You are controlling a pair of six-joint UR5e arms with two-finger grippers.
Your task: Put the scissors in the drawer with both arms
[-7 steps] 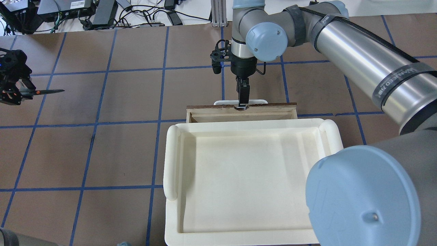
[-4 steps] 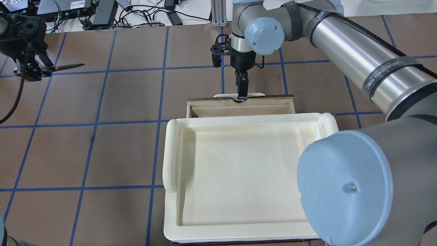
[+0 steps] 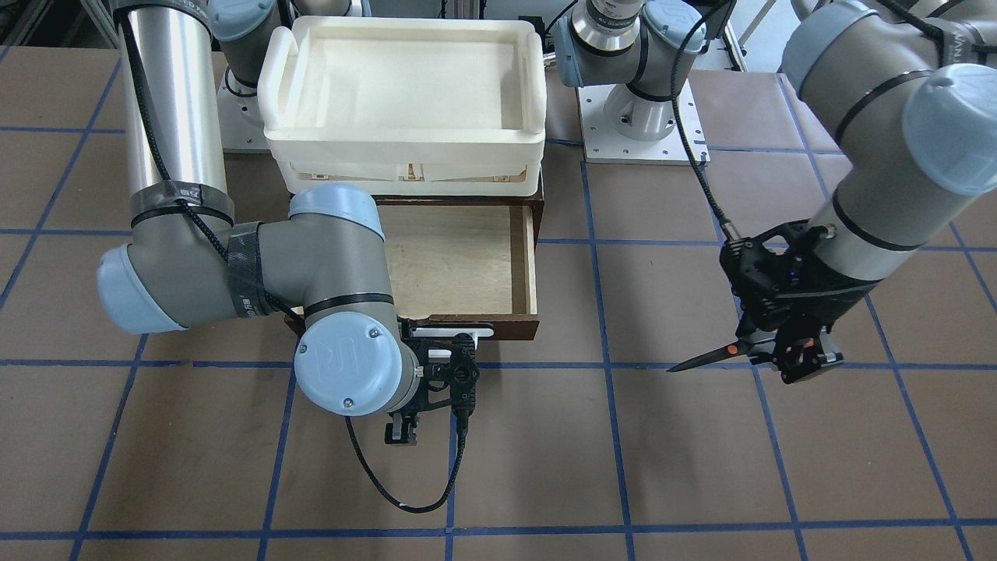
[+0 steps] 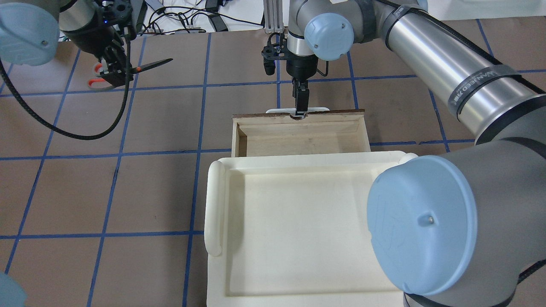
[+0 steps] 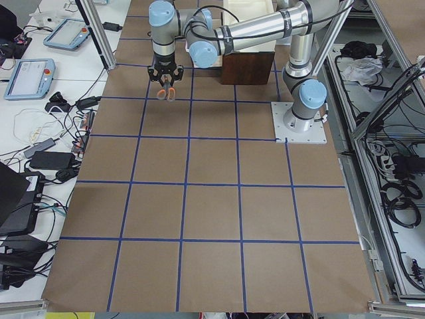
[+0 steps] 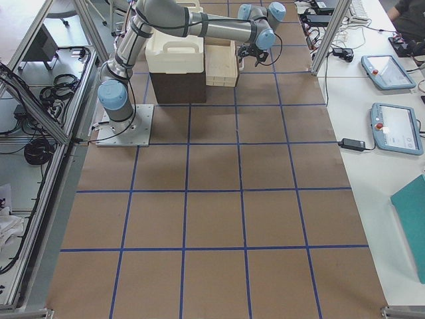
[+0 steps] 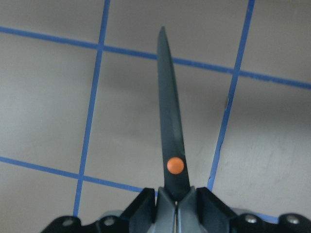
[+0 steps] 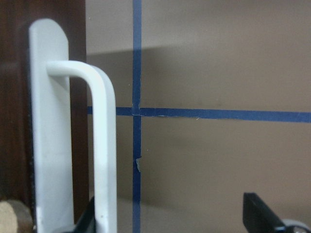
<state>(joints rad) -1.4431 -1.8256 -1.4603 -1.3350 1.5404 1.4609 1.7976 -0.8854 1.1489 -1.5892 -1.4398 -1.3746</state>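
Observation:
My left gripper (image 4: 114, 70) is shut on the scissors (image 4: 151, 65) near their orange pivot and holds them above the table, far left of the drawer, blades pointing towards it. The left wrist view shows the dark blades (image 7: 171, 121) sticking out from the closed fingers (image 7: 143, 208). The front view shows the scissors (image 3: 713, 358) level in the air. The drawer (image 4: 298, 138) is pulled partly open and its pale wood interior (image 3: 459, 265) is empty. My right gripper (image 4: 300, 111) is at the white bar handle (image 8: 104, 145). Its fingers are spread, and the handle lies against one finger.
A cream-white plastic bin (image 4: 215, 204) sits on top of the dark cabinet, just behind the open drawer; it also shows in the front view (image 3: 405, 132). My right arm (image 4: 448, 64) reaches over the bin's right side. Brown table with blue grid lines surrounds the cabinet.
The right gripper has drawn the drawer further out, showing more of its interior. The left arm has carried the scissors away from the robot and rightwards, towards the drawer.

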